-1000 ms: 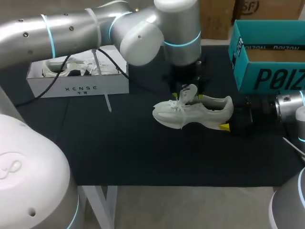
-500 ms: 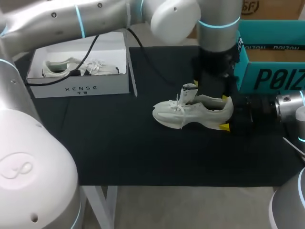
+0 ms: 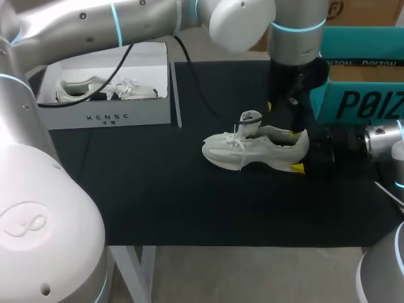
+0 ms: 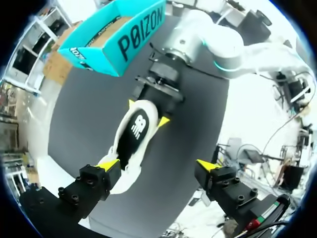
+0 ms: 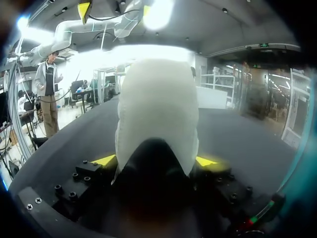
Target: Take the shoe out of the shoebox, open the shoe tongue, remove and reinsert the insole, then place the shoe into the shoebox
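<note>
A white sneaker (image 3: pixel 252 149) lies on its sole on the black table (image 3: pixel 158 189), toe pointing left, with its tongue (image 3: pixel 250 121) standing up. My right gripper (image 3: pixel 297 150) comes in from the right and is shut on the shoe's heel (image 5: pixel 157 109), a yellow tip pressed against each side. In the left wrist view the same shoe (image 4: pixel 134 134) and right gripper (image 4: pixel 147 112) lie below. My left gripper (image 3: pixel 284 120) hangs just above the heel opening, open, its fingers (image 4: pixel 109 163) wide apart and holding nothing.
A white shoebox (image 3: pixel 104 117) stands open at the back left with a second white shoe (image 3: pixel 95 88) inside. A teal box (image 3: pixel 360 95) stands at the back right, close behind my right gripper. A cable (image 3: pixel 189 76) hangs from my left arm over the table.
My left arm has swung right, from over the tongue to over the heel opening, and its fingers have spread wider. The tongue now stands free. The right gripper and shoe have not moved.
</note>
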Action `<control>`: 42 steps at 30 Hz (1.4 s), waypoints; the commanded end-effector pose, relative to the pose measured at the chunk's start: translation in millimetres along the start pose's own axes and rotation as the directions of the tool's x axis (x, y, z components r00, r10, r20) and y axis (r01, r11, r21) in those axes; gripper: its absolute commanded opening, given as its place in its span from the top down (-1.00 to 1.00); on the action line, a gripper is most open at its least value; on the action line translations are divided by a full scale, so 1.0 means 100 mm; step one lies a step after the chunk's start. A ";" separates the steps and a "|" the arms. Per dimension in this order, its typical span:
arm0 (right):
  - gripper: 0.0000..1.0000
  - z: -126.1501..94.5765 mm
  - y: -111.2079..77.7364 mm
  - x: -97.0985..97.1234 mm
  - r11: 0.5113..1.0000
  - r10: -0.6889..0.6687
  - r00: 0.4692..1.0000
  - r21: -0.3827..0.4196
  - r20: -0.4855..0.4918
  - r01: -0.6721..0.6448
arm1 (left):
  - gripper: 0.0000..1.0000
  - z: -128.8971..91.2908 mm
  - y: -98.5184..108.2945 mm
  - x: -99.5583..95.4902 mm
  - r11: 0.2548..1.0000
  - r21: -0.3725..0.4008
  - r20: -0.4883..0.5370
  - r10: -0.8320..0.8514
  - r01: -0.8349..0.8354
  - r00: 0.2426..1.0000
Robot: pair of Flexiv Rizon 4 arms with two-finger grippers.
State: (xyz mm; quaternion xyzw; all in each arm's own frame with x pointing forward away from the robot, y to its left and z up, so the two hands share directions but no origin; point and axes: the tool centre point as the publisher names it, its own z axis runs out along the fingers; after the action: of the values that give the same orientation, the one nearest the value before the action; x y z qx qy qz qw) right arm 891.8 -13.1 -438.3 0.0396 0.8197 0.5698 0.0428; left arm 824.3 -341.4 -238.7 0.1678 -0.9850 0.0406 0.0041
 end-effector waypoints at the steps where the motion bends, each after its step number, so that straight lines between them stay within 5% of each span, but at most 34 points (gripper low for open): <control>1: 1.00 0.06 -0.05 -0.02 1.000 0.001 1.000 0.002 -0.001 -0.001 | -1.00 -0.01 -0.03 -0.06 0.852 -0.057 -0.058 0.517 -0.520 0.854; 9: 1.00 0.06 -0.05 -0.02 1.000 0.001 1.000 0.002 -0.001 -0.001 | -1.00 -0.08 -0.08 -0.31 0.843 -0.138 -0.070 0.516 -0.520 0.854; 10: 1.00 0.06 -0.05 -0.02 1.000 0.001 1.000 0.002 -0.001 -0.001 | 0.19 -0.07 -0.07 -0.34 0.836 -0.157 -0.064 0.523 -0.526 0.850; 11: 1.00 0.06 -0.05 -0.02 1.000 0.001 1.000 0.002 -0.001 -0.001 | 0.95 -0.06 -0.06 -0.35 0.831 -0.169 -0.058 0.528 -0.529 0.848; 12: 1.00 0.06 -0.05 -0.02 1.000 0.001 1.000 0.002 -0.001 -0.001 | 1.00 -0.02 -0.04 -0.38 0.829 -0.178 -0.070 0.527 -0.531 0.847; 22: 1.00 0.06 -0.05 -0.02 1.000 0.001 1.000 0.002 -0.001 -0.001 | 1.00 0.17 0.08 -0.49 0.809 -0.210 -0.071 0.547 -0.548 0.834; 29: 1.00 0.06 -0.05 -0.02 1.000 0.001 1.000 0.002 -0.001 -0.001 | 1.00 0.41 0.16 -0.52 0.800 -0.157 -0.069 0.577 -0.580 0.814; 42: 1.00 0.06 -0.05 -0.02 1.000 0.001 1.000 0.002 -0.001 -0.001 | 1.00 0.91 -0.08 -0.61 0.801 -0.142 -0.071 0.578 -0.582 0.813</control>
State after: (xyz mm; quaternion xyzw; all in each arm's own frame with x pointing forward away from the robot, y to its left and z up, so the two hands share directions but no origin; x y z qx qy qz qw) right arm 891.8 -13.2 -438.3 0.0396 0.8197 0.5698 0.0428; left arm 878.6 -325.6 -319.5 -0.1427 -0.9893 -0.0289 0.0107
